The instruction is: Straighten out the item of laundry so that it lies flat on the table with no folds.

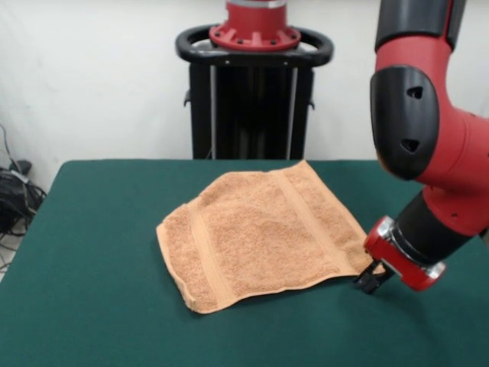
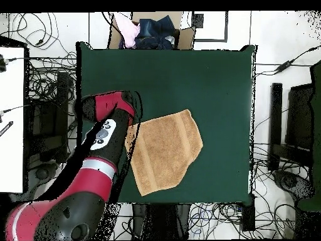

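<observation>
Towel point(image 1: 263, 237) is out on the green surface point(image 1: 92, 306), roughly mid-surface. Light orange-tan terry, two flat woven bands running near opposite edges. In the front view it sits as a skewed quadrilateral: one corner points to the far edge, one blunt corner toward the camera. Mostly spread. The left edge looks slightly thick and rumpled, so it is not dead flat there. No tag visible in either view.

End effector point(image 1: 372, 280) is down at surface level at the towel's right-hand corner in the front view. Black tips are touching or just beside the towel's edge at that corner; contact can't be confirmed. Can't tell whether the fingers are apart, together or pinching cloth: they are small and dark against the green, and the red wrist cuff point(image 1: 401, 256) blocks part of them.

The arm point(image 1: 428, 130) comes in from the upper right of the front view, with the wrist angled down and left toward the towel.

Overhead: towel point(image 2: 166, 150) is right of the arm point(image 2: 103, 135), and the arm's forward end covers the towel's left edge. The end effector itself is hidden under the arm there. Green surface point(image 2: 213, 81) is bare beyond the towel. Cables point(image 2: 37, 37) and a box of clothes point(image 2: 150, 31) lie off the surface.
</observation>
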`<state>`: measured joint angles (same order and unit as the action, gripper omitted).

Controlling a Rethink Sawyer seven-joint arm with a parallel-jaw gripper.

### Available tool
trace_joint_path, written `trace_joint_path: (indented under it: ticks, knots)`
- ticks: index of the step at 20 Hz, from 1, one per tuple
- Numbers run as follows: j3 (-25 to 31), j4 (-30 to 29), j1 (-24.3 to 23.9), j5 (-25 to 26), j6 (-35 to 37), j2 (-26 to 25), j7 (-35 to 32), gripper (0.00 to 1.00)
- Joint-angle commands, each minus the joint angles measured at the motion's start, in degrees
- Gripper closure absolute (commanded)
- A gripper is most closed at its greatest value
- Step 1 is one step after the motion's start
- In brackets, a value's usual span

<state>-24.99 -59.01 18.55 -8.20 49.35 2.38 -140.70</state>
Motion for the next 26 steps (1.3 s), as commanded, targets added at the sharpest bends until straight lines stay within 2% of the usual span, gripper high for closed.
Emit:
trace_joint_path:
  ticks: [1,13,14,26]
  knots:
    - [9.0,-3.5,-5.3,3.6,-18.3,-13.7,-2.2,1.00]
    - [9.6,-3.8,-5.9,3.6,-17.6,-13.5,-1.8,1.00]
    - [9.6,-3.7,-5.9,3.7,-17.6,-13.4,-1.9,0.00]
    - [8.8,-2.7,-5.6,3.4,-16.9,-14.0,-3.3,0.00]
